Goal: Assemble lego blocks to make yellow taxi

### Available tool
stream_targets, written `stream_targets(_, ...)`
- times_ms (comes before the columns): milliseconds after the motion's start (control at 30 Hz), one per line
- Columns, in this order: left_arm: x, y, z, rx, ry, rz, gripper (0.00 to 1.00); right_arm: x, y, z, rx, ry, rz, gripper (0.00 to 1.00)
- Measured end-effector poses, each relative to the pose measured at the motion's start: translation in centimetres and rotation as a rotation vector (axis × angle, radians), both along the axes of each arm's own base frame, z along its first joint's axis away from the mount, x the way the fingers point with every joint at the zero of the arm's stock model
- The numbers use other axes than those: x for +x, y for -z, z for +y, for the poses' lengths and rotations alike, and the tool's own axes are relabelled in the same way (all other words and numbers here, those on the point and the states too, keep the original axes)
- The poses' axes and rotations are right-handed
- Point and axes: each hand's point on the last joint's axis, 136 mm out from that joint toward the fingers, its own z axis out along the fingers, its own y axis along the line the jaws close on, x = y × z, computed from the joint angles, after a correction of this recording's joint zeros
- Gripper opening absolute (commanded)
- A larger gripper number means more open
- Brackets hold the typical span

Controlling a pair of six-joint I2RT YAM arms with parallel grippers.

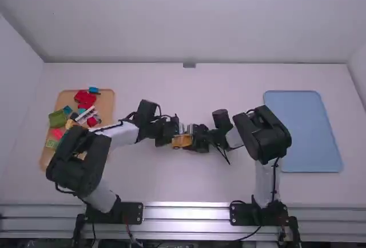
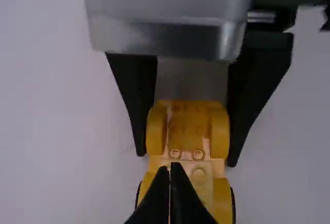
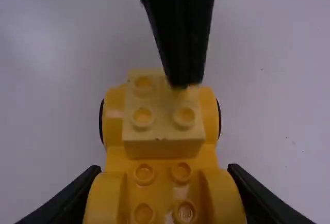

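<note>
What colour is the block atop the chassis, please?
Pale yellow block, clearest in the right wrist view.

The desk (image 1: 189, 88) is white and pale, spreading from the metal rail (image 1: 186, 214) at the near edge to the back wall (image 1: 189, 14). That wall is plain and whitish, meeting the desk along a thin dark line. A small grey block (image 1: 189, 64) sits near the middle of that line. The left wall (image 1: 16, 88) joins the back wall at a slanting corner seam; the right wall (image 1: 359, 76) shows as a narrow pale strip. The rail is silvery, with long grooves running sideways. Light falls softly and fairly evenly. In the right wrist view, a few tiny dark specks dot the desk.
</note>
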Motion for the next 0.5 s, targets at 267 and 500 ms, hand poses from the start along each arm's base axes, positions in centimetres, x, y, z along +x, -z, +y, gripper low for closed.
stream_targets(267,-0.41,0.56,-0.10,-0.004,-0.008,0.067,0.02,0.05,0.00,-0.01,-0.001,0.001,-0.002,0.56)
stream_targets(500,-0.79,1.00,0.53,0.042,-0.032,0.114,0.02,0.03,0.00,0.00,-0.001,-0.001,-0.005,0.56)
